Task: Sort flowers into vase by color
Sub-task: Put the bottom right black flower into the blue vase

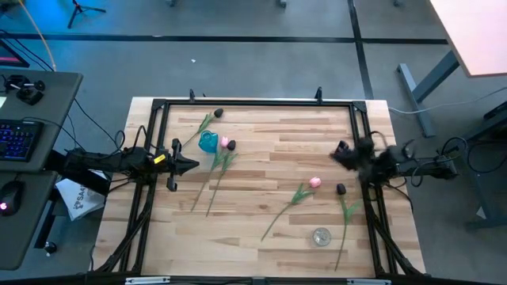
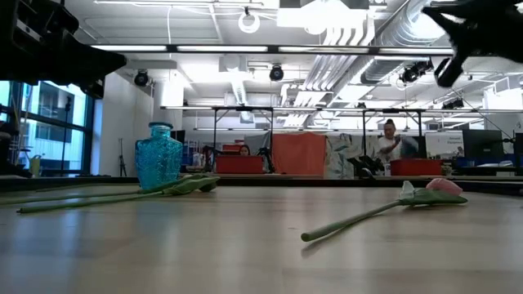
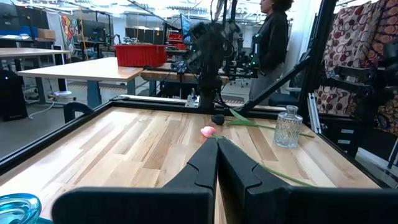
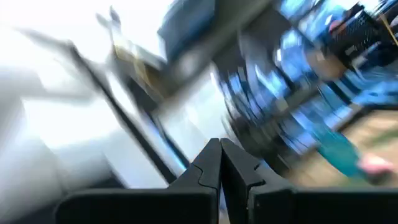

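Five tulips lie flat on the wooden table. A dark one (image 1: 218,114) is near the far edge. A pink one (image 1: 224,143) and a dark one (image 1: 231,146) lie side by side by the blue vase (image 1: 208,142), their stems running toward the near edge. Another pink tulip (image 1: 314,183) and a dark one (image 1: 341,189) lie right of centre. The clear glass vase (image 1: 321,236) stands near the near edge. My left gripper (image 1: 190,165) hovers shut, left of the blue vase. My right gripper (image 1: 337,153) is shut, raised above the table's right side.
A black frame (image 1: 253,102) borders the table on the far, left and right sides. Bare wood lies between the two flower groups (image 1: 269,166). Beyond the table, people (image 3: 270,37) stand among benches in the room.
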Robot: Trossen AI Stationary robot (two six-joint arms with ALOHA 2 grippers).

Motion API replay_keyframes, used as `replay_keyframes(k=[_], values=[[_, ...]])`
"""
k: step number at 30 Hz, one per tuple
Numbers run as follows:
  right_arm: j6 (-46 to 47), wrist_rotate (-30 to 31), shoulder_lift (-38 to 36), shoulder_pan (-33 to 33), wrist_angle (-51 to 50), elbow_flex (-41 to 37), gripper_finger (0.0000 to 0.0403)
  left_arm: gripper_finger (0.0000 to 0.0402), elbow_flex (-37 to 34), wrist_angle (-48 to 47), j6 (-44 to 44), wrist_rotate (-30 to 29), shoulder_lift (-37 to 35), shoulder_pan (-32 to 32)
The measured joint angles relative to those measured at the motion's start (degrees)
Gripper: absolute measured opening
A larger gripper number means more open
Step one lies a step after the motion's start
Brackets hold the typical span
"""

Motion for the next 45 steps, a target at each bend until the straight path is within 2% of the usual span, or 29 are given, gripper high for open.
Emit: replay_keyframes(k=[4, 6, 10, 14, 16, 18, 24, 27, 30, 33, 40, 45], values=[[0.3, 10.6, 0.2, 0.0, 6.9, 0.0, 0.0, 0.0, 0.0, 0.0, 0.0, 0.0, 0.0, 0.0], [2.1, 14.0, 1.1, 0.0, 9.0, 0.3, 0.0, 0.0, 0.0, 0.0, 0.0, 0.0, 0.0, 0.0], [4.4, 12.9, 7.8, 0.8, 7.8, 5.7, 0.0001, 0.0, 0.0, 0.0, 0.0, 0.0, 0.0, 0.0], [1.9, 14.8, 21.4, 2.3, -1.4, 16.1, 0.0014, 0.0, 0.0, 0.0, 0.0, 0.0, 0.0, 0.0], [1.7, 14.7, 28.9, 2.8, -10.5, 23.1, 0.0031, 0.0, 0.0, 0.0, 0.0, 0.0, 0.0, 0.0], [3.1, 13.0, 36.0, 3.2, -24.0, 30.6, 0.0056, 0.0, 0.0, 0.0, 0.0, 0.0, 0.0, 0.0], [11.9, -1.3, 54.8, 5.4, -71.4, 51.5, 0.0153, 0.0, 0.0, 0.0, 0.0, 0.0, 0.0, 0.0], [19.4, -9.0, 61.7, 8.3, -89.9, 56.4, 0.0197, 0.0, 0.0, 0.0, 0.0, 0.0, 0.0, 0.0], [28.8, -15.7, 65.4, 12.2, -98.6, 56.8, 0.0227, 0.0, 0.0, 0.0, 0.0, 0.0, 0.0, 0.0], [37.6, -21.2, 66.1, 16.5, -96.3, 53.0, 0.0239, 0.0, 0.0, 0.0, 0.0, 0.0, 0.0, 0.0], [51.9, -29.1, 66.0, 22.0, -85.0, 42.4, 0.0233, 0.0, 0.0, 0.0, 0.0, 0.0, 0.0, 0.0], [58.4, -30.4, 66.0, 25.5, -77.2, 37.6, 0.0227, 0.0, 0.0, 0.0, 0.0, 0.0, 0.0, 0.0]])
